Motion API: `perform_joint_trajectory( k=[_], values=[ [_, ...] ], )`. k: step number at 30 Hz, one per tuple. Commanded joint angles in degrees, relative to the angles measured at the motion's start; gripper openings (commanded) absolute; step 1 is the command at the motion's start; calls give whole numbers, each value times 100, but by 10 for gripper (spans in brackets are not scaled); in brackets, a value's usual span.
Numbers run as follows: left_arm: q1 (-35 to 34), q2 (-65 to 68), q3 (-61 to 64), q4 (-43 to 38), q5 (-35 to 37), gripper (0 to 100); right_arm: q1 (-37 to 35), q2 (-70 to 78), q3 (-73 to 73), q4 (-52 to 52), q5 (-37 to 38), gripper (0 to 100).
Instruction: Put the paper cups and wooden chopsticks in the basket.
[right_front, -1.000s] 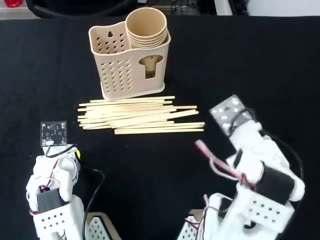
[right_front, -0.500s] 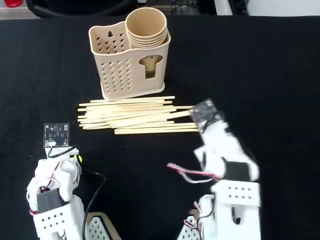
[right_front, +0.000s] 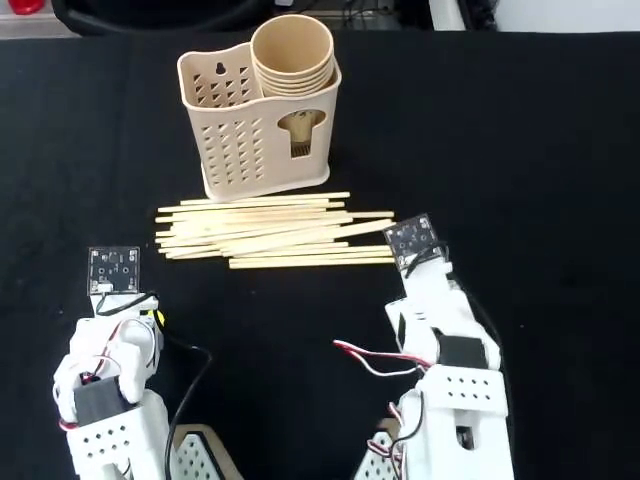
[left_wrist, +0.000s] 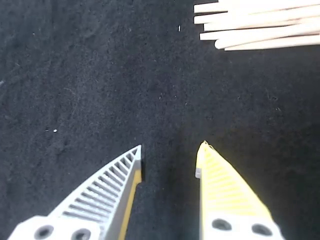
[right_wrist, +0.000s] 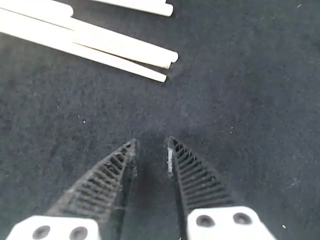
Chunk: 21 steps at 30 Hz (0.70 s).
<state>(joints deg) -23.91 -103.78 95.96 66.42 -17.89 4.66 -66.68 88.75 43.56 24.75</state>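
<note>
High view, left to right: left gripper (left_wrist: 170, 147), jaws spread and empty, short of the wooden chopsticks (right_front: 275, 232) piled before the basket (right_front: 235, 150), which holds stacked paper cups (right_front: 292, 45); right gripper (right_wrist: 151, 141), jaws narrowly parted, empty, near the pile's right ends.

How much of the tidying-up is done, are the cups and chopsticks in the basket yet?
Roughly half, it seems. Done: the stacked paper cups sit in the basket. In hand: nothing; the right end effector hovers open and empty by the ends of the wooden chopsticks, and the left end effector is open too. Left: that whole pile lies on the table in front of the basket.
</note>
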Motion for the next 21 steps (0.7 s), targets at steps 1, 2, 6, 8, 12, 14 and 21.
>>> perform_joint_trajectory(
  k=[1,2,6,8,12,14,21],
  values=[
    [-4,-18,13,-176,-70,182,79,-92,13,-79,-18,96],
    [-13,-18,22,-167,-70,181,79,-92,13,-79,-18,96],
    [-22,-18,22,-149,-53,181,79,-92,13,-70,-26,96],
    [-75,-18,31,-193,-35,180,79,-92,13,-70,-26,96],
    [-180,-18,84,-466,-18,180,79,-92,13,-79,-26,96],
    [-189,-18,84,-475,-18,180,79,-92,13,-79,-26,96],
    [-207,-18,84,-466,-26,180,79,-92,13,-79,-26,96]
  ],
)
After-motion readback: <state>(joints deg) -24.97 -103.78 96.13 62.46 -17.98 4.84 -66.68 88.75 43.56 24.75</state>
